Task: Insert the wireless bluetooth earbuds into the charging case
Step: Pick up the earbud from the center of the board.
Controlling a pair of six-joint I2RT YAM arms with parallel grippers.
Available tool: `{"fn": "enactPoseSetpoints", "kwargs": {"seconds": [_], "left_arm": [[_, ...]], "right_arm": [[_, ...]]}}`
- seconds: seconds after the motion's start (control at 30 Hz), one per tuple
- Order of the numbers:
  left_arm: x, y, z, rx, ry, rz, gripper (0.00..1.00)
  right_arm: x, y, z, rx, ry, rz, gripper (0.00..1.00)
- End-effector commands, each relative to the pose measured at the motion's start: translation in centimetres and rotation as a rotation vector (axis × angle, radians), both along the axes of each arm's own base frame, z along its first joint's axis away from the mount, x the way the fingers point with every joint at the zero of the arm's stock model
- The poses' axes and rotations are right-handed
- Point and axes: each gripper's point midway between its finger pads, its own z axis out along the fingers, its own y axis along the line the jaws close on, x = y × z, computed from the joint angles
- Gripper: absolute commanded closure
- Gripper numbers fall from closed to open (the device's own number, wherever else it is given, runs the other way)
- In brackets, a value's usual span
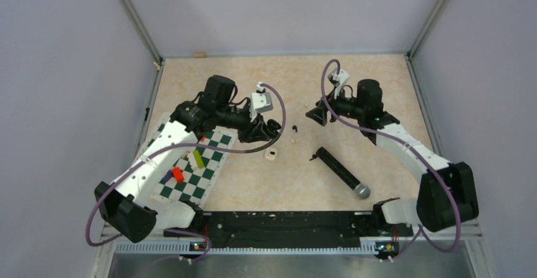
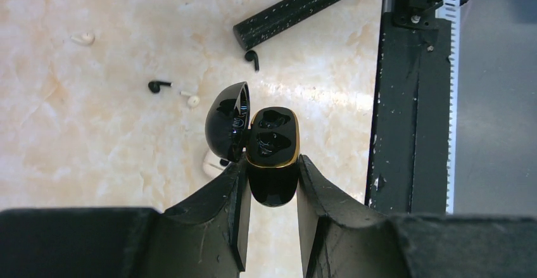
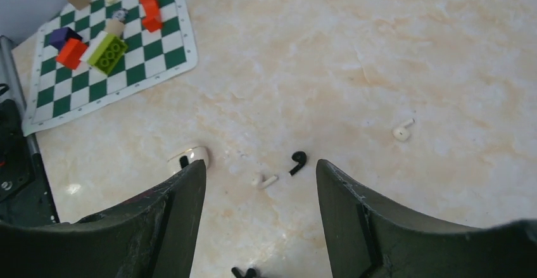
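Note:
My left gripper (image 2: 272, 164) is shut on a black charging case (image 2: 273, 140) with a gold rim. Its lid (image 2: 227, 118) stands open and both sockets are empty. In the top view this gripper (image 1: 269, 128) is at the table's middle. Loose earbuds lie on the table: a black one (image 2: 158, 86) beside a white one (image 2: 192, 100), another black one (image 2: 252, 57) by the microphone's end, and a white one (image 2: 82, 38) farther off. My right gripper (image 3: 259, 164) is open and empty above the black earbud (image 3: 297, 159) and white earbud (image 3: 265, 180); another white earbud (image 3: 402, 130) lies to the right.
A white case (image 1: 271, 155) lies under my left gripper. A black microphone (image 1: 342, 172) lies right of centre. A green chequered mat (image 1: 202, 164) with coloured blocks (image 3: 104, 49) lies at the left. A black rail (image 1: 278, 224) runs along the near edge.

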Motion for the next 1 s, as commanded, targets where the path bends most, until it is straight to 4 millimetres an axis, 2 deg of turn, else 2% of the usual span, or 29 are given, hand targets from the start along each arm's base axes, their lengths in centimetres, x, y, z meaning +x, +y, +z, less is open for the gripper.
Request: {"fn": "enactPoseSetpoints", "kwargs": {"seconds": [0.0,0.17,0.2,0.37,0.53,0.63,0.73,0.87,0.97], "left_arm": [[0.1,1.9,-1.4,-0.001,0.016,0.025,1.0],[-0.5,3.2,-2.4,-0.017,0.022,0.029,1.0],[-0.7,3.4,-2.1,-0.021,0.008,0.031,1.0],[-1.4,4.7,-1.7,-0.007,-0.026,0.047,1.0],[-1.2,5.2,-2.7,-0.004,-0.034,0.063,1.0],[-1.0,5.0,-3.6,-0.006,-0.012,0.061,1.0],[-1.1,4.9,-4.0,-0.01,0.001,0.044,1.0],[-1.3,5.2,-3.8,-0.017,-0.008,0.05,1.0],[-1.5,5.3,-3.6,-0.032,-0.024,0.054,1.0]], "right_arm": [[2.8,-0.1,-2.9,-0.131,0.066,-0.036,0.38],[4.1,2.2,-7.2,-0.342,0.094,0.011,0.41],[4.4,3.1,-7.6,-0.381,0.088,0.026,0.41],[4.3,5.2,-11.0,-0.504,0.184,0.053,0.43],[4.9,4.5,-14.1,-0.684,0.214,0.011,0.48],[5.3,4.6,-15.2,-0.731,0.3,0.014,0.51],[5.0,5.7,-15.9,-0.716,0.392,0.058,0.53],[4.8,6.5,-16.6,-0.702,0.457,0.073,0.54],[4.9,6.1,-17.0,-0.722,0.461,0.054,0.57]]}}
